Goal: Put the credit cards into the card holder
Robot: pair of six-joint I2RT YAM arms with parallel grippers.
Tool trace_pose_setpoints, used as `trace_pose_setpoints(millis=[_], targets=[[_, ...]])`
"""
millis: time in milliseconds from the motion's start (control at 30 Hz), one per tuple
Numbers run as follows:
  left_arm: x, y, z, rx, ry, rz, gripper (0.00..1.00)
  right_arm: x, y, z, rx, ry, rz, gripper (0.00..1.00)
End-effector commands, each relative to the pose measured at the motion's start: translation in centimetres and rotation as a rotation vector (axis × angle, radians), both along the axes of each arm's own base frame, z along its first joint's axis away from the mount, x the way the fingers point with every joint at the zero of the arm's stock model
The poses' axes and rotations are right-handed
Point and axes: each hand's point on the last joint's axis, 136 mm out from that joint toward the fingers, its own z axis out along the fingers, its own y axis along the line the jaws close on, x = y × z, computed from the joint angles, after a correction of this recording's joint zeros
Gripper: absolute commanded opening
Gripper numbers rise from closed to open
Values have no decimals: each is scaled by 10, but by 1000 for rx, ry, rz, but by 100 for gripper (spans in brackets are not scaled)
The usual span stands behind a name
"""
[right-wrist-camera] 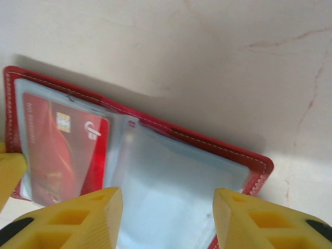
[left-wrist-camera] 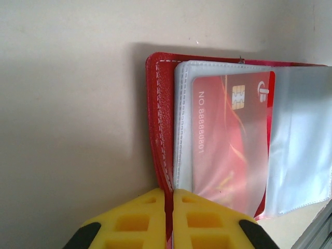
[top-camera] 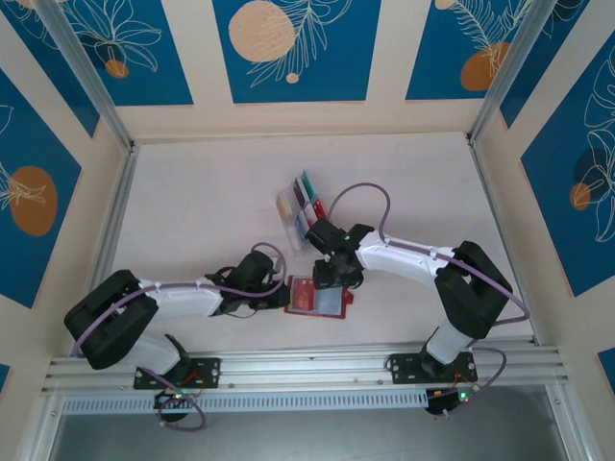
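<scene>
The red card holder [top-camera: 306, 298] lies open on the table near the front. Its clear sleeves face up, and one red credit card [left-wrist-camera: 228, 145] sits inside a left-hand sleeve. My left gripper [left-wrist-camera: 169, 194] is shut on the holder's red cover edge [left-wrist-camera: 158, 104]. My right gripper [right-wrist-camera: 166, 202] hangs open over the clear sleeves of the card holder's [right-wrist-camera: 218, 148] right half, with the red card [right-wrist-camera: 57, 150] to its left. In the top view the right gripper [top-camera: 336, 279] is right above the holder. More credit cards [top-camera: 300, 209] stand in a clear rack behind it.
The clear slotted rack [top-camera: 288, 223] stands just behind my right gripper, a little left of it. An aluminium rail [top-camera: 307, 363] runs along the near table edge. Patterned walls close in the back and both sides.
</scene>
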Motion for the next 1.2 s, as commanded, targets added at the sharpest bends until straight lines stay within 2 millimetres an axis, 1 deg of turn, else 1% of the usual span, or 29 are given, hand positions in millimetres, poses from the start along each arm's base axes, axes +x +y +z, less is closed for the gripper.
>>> trace_pose_setpoints(millis=[0,100,300,567,967,1167], targets=[[-37,27,-36,144,136,-43,9,-3,-12,0,-21,8,-38,51],[-37,28,-36,146,135,-44,9,-4,-14,-1,-27,10,-44,51],[-37,27,-37,145,134,-44,9,-6,-10,-1,-2,18,-37,51],[-37,27,-37,142,137,-44,9,-4,-2,4,26,-6,-16,51],[-36,26,-36,139,134,-46,9,0,2,-5,38,17,-3,51],[-36,25,-37,142,137,-49,9,-2,7,-8,91,46,-5,50]])
